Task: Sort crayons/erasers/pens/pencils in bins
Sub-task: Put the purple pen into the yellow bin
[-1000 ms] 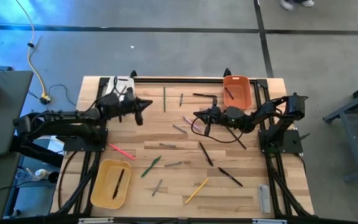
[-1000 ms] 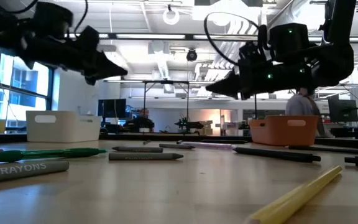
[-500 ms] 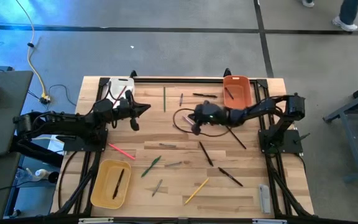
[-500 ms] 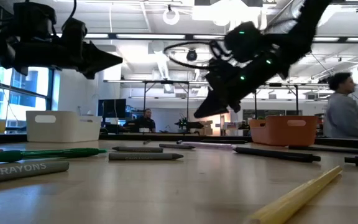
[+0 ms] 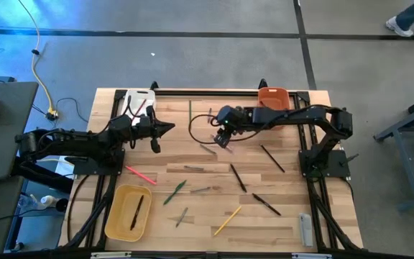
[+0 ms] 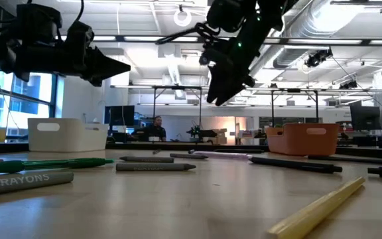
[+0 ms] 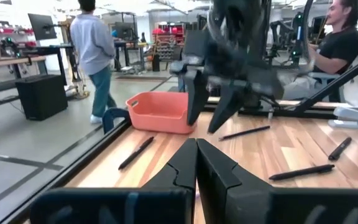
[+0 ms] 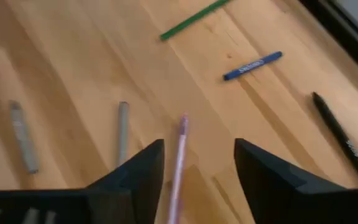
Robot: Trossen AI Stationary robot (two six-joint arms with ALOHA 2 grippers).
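3 bins sit on the table (image 5: 286, 223): the white bin (image 5: 139, 99) at the far left corner, the orange bin (image 5: 273, 97) at the far right, and the yellow bin (image 5: 127, 211) near the front left with a dark stick lying in it. The right gripper (image 5: 225, 137) hangs above the middle of the table, its fingers (image 8: 263, 177) spread apart and holding nothing, directly over a pink crayon (image 8: 178, 158) that lies between them on the wood, with 2 grey crayons (image 8: 122, 130) beside it. A blue crayon (image 8: 252, 65) and a green pencil (image 8: 194, 18) lie farther off. The left gripper (image 5: 165, 128) hovers just in front of the white bin, its fingers (image 7: 219, 171) pressed together and empty. Other sticks are scattered over the table, among them a yellow pencil (image 5: 228, 220), a red pencil (image 5: 141, 175) and a green pen (image 5: 175, 191).
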